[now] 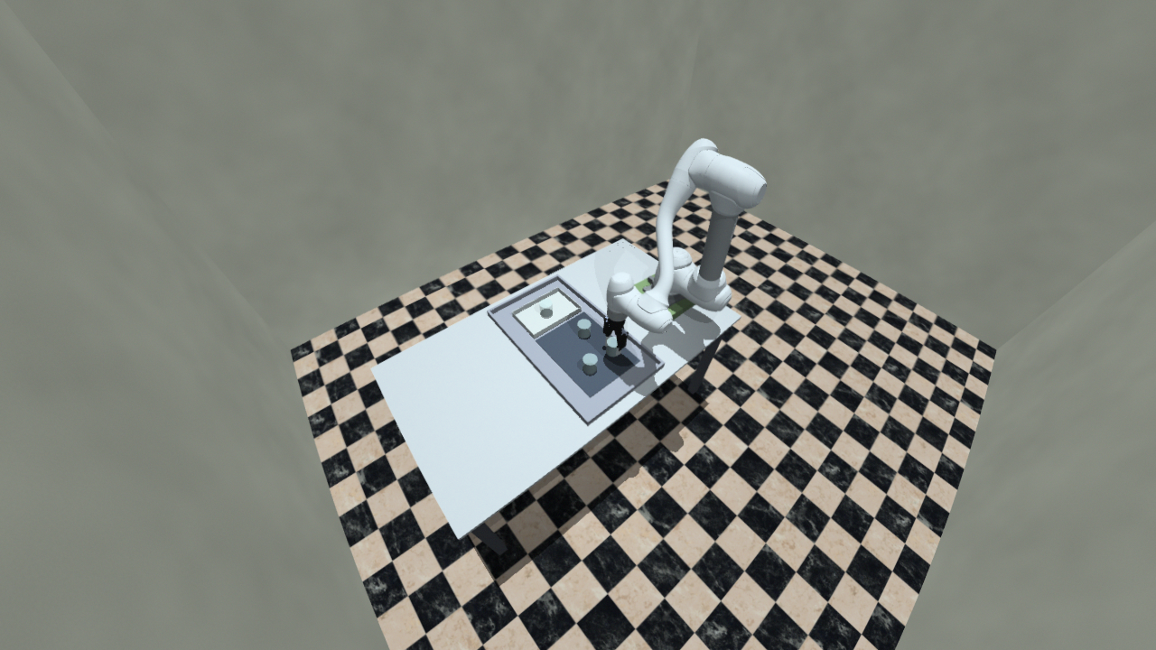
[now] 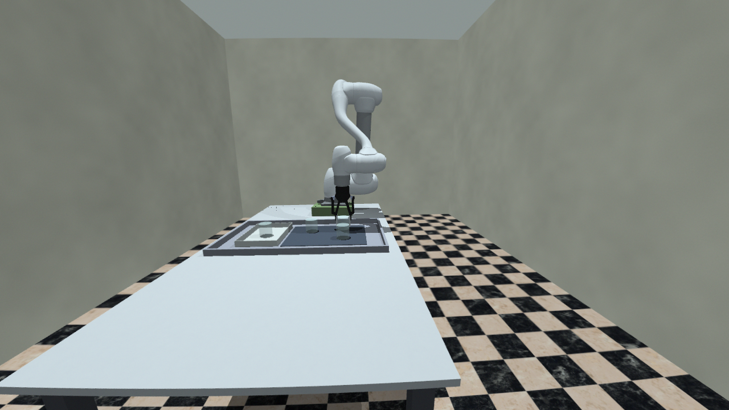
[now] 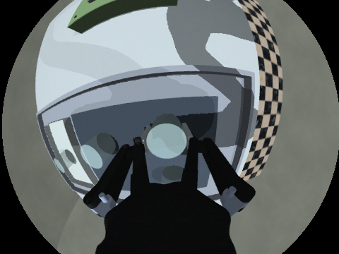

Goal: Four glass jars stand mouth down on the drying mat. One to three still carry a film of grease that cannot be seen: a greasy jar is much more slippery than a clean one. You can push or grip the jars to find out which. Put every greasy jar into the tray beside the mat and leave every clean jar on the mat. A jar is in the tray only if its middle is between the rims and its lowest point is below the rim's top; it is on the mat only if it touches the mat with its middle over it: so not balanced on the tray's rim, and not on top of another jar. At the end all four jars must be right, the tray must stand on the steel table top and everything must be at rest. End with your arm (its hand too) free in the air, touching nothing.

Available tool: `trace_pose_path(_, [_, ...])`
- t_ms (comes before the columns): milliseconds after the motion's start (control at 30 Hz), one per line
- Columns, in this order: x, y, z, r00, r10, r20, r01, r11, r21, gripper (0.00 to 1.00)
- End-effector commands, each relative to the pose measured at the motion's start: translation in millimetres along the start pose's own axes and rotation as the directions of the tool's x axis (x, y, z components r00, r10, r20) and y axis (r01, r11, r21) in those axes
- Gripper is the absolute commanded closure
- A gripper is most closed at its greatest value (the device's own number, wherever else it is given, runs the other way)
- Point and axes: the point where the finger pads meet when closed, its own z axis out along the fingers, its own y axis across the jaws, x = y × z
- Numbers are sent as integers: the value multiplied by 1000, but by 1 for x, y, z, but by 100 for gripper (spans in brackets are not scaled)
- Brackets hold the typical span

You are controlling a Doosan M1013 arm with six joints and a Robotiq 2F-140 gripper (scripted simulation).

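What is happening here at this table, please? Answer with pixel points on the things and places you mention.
A robot arm (image 1: 731,178) (image 2: 363,92) holds one upside-down glass jar (image 1: 611,350) (image 2: 343,219) (image 3: 167,142) in its pincer (image 1: 614,346) (image 2: 343,220) (image 3: 167,130), above or on the dark mat (image 1: 565,356) (image 2: 306,240) (image 3: 106,121). I cannot tell if this jar is lifted. Two other jars (image 1: 584,329) (image 2: 311,225) (image 3: 92,156) stand on the mat, and a fourth jar (image 1: 546,310) (image 2: 265,229) (image 3: 58,165) is in the small white tray (image 1: 526,323) (image 2: 252,244) (image 3: 58,131). Which jars are greasy cannot be seen.
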Motion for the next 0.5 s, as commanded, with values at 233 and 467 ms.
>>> trace_pose_path(233, [0,0,-27,1000,0,0,0,1000,0,100])
trace_pose_path(467, [0,0,-40,1000,0,0,0,1000,0,100])
